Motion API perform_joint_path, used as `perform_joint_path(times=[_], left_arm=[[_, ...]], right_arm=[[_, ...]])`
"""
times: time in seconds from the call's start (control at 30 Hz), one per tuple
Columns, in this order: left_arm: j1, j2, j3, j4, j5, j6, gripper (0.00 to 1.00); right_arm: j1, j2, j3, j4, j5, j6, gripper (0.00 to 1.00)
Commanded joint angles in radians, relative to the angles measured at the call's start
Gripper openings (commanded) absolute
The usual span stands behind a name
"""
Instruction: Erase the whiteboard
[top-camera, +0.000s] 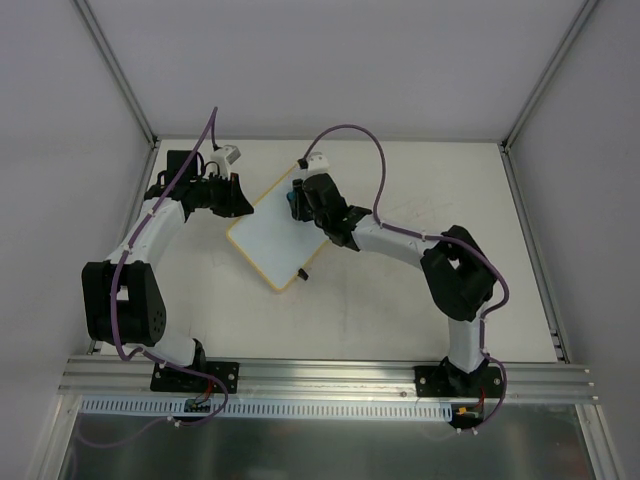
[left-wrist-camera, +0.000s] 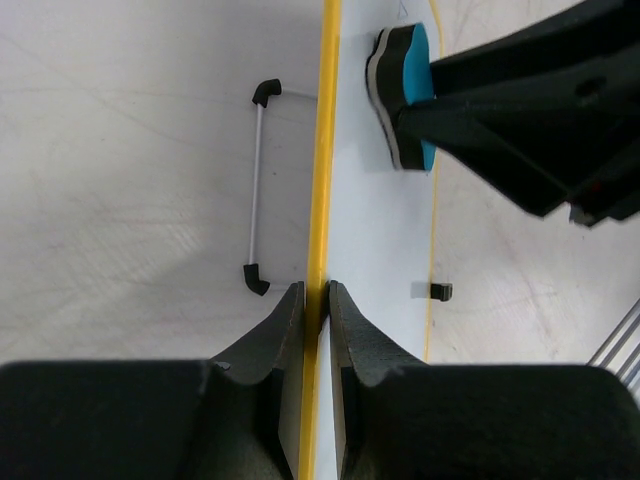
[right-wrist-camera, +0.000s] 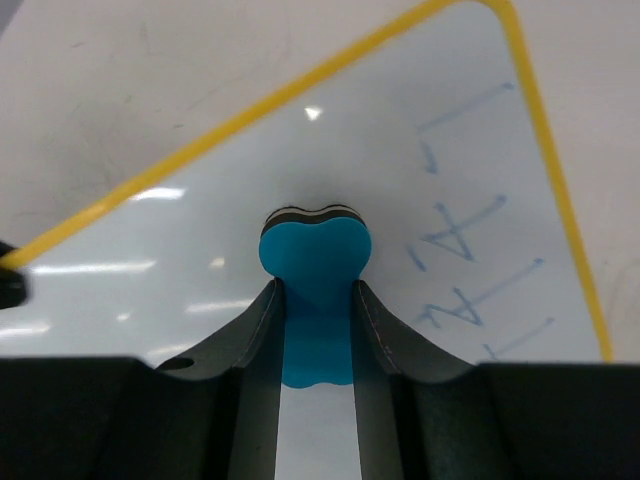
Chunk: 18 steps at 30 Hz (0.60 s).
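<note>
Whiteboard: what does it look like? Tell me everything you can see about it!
The whiteboard is a small, flat, glossy white rectangle with rounded corners and a thin yellow rim, held tilted above the table. Faint blue writing shows near one end. The left gripper pinches its rim, and the blue eraser held by the right gripper rests on its face.

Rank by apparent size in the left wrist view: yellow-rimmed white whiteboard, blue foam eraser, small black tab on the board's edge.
1. yellow-rimmed white whiteboard
2. blue foam eraser, partly covered, still clearly mid
3. small black tab
</note>
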Motion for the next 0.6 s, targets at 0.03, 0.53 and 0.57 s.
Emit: perform_joint_path(times=[0.03, 0.53, 0.57], left_arm=[[-0.022, -0.026, 0.016, -0.087, 0.017, 0.023, 0.0], [-0.023, -0.02, 0.022, -0.096, 0.023, 0.029, 0.0], [-0.023, -0.02, 0.022, -0.096, 0.023, 0.029, 0.0]], right_arm=[[-0.095, -0.05, -0.158, -0.05, 0.075, 0.076, 0.0], [-0.172, -0.078, -0.349, 0.033, -0.011, 0.141, 0.0], [-0.166, -0.081, -0.343, 0.038, -0.02, 0.139, 0.0]])
